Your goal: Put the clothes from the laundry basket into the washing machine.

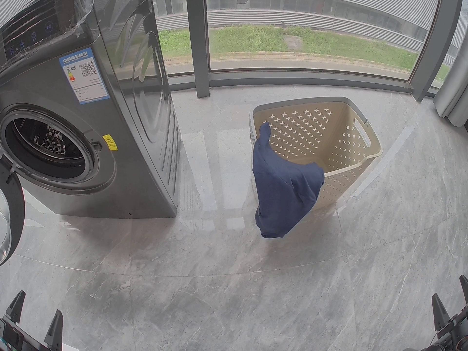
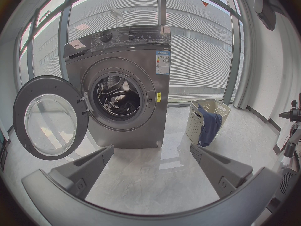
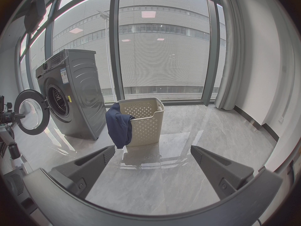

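A beige laundry basket (image 1: 341, 123) stands on the floor right of the grey washing machine (image 1: 122, 137). A dark blue garment (image 1: 285, 186) hangs over the basket's near left rim, partly outside it; the same garment (image 3: 119, 127) drapes the basket (image 3: 145, 123) in the right wrist view. The machine's round door (image 2: 50, 116) is swung open and dark laundry lies in the drum (image 2: 117, 98). My left gripper (image 1: 35, 314) is low at the near left, open and empty. My right gripper (image 1: 452, 301) is low at the near right, open and empty, far from the basket.
Floor-to-ceiling windows (image 1: 302, 30) run behind the machine and basket. A white curtain (image 1: 453, 98) hangs at the far right. Grey marble floor (image 1: 234, 288) stretches open between my grippers and the basket. The open door (image 1: 9, 215) juts out at the left.
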You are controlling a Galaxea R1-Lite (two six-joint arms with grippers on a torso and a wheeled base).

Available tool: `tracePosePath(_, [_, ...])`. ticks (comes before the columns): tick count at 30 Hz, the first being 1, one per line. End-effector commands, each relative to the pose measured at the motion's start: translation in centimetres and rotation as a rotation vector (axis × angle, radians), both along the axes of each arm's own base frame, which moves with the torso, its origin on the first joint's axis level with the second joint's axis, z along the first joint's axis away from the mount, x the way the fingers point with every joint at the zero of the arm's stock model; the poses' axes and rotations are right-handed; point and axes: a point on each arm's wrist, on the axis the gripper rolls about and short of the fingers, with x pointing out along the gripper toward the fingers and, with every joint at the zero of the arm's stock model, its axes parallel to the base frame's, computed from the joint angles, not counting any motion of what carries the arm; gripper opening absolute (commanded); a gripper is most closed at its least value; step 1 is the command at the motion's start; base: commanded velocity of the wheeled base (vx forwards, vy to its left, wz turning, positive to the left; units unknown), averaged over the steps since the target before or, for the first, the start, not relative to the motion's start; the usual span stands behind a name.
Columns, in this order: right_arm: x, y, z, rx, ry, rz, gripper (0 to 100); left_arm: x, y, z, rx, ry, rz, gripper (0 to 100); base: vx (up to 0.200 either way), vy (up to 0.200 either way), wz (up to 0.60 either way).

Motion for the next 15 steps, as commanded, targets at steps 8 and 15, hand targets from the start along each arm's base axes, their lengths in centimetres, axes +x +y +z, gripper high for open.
tracePosePath(8, [0.09,0.0,-0.46,0.0,0.012,0.0,100,0.01,0.0,-0.53,-0.005,0.002,-0.001,100,0.075,0.0,0.0])
tracePosePath(15, [0.09,0.0,-0.46,0.0,0.012,0.0,100,0.01,0.0,-0.53,-0.006,0.001,0.0,100,0.0,-0.171,0.0])
